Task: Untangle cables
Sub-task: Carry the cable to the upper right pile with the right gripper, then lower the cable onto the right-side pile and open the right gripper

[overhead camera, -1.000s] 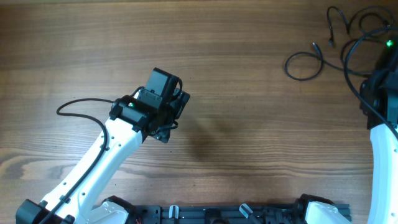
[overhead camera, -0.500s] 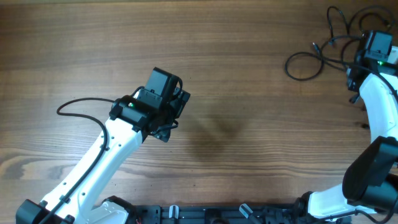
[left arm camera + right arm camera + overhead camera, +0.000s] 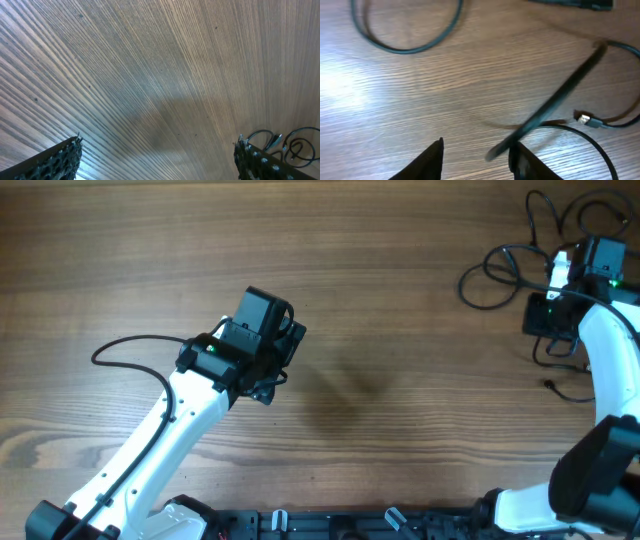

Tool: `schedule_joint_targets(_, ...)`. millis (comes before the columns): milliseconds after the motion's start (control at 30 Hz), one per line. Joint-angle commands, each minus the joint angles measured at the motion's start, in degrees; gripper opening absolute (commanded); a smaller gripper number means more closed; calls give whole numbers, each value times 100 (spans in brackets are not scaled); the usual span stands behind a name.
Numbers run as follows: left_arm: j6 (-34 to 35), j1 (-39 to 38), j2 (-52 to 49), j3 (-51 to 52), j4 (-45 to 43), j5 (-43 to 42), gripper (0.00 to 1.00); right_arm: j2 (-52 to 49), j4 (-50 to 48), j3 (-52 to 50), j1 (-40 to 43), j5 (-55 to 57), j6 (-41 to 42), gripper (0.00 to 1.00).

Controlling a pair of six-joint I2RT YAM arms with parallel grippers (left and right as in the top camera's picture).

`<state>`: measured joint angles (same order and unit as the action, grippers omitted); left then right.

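Note:
The cables lie at the table's far right: one thin black loop (image 3: 487,280) and a tangle of curls (image 3: 556,218) behind it. My right gripper (image 3: 545,315) hangs over them. In the right wrist view its jaws (image 3: 477,157) are open; a blurred dark cord (image 3: 560,95) runs diagonally up from beside the right finger, a small plug end (image 3: 583,119) lies beside it, and a loop (image 3: 405,47) lies farther off. My left gripper (image 3: 288,340) is open and empty over bare wood (image 3: 157,160); distant cable curls (image 3: 285,142) show in the left wrist view.
The wooden table (image 3: 380,260) fills the overhead view. A thicker black wire (image 3: 130,345) runs from my left arm across the left side. A black rail (image 3: 380,525) runs along the front edge.
My right arm has swung in from the right edge to above the cables, and the cords there have shifted. The left arm has not moved.

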<state>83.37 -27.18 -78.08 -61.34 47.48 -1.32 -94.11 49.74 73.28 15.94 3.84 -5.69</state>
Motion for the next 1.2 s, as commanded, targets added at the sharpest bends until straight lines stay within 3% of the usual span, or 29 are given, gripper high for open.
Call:
schedule_joint_targets(0,-70,35,-37,-59,-15,125,100,476,-76,9,-153,-245,7,100)
schedule_joint_targets(167,-72,35,-37,-59,-7,122,100,798,-645,9,-186,448,1307,100)
schedule_joint_targets(333,-72,35,-37,-59,-7,122,100,437,-726,9,-92,1049,1342,100)
schedule_joint_targets(533,-72,35,-37,-59,-9,144,100,348,-525,11,608,1281,1810,100)
schedule_joint_targets(633,-72,35,-37,-59,-9,144,100,345,-46,11,1250,1209,2583,100)
schedule_joint_targets(733,-72,35,-37,-59,-13,146,100,345,411,11,1915,297,2516,100)
schedule_joint_targets(867,-72,35,-39,-59,-11,144,100,345,811,-37,1987,46,2514,98)
schedule_joint_targets(1000,-72,35,-39,-59,-9,144,100,345,616,-533,1987,-474,2514,79)
schedule_joint_targets(1033,-74,35,-39,-59,-7,144,100,345,535,-656,1987,-577,2518,70)
schedule_joint_targets(1133,-74,35,-39,-59,-7,142,100,345,234,-940,1987,-1029,2516,38)
schedule_joint_targets(1167,-72,35,-39,-59,-7,142,100,345,63,-1040,1987,-1364,2518,14)
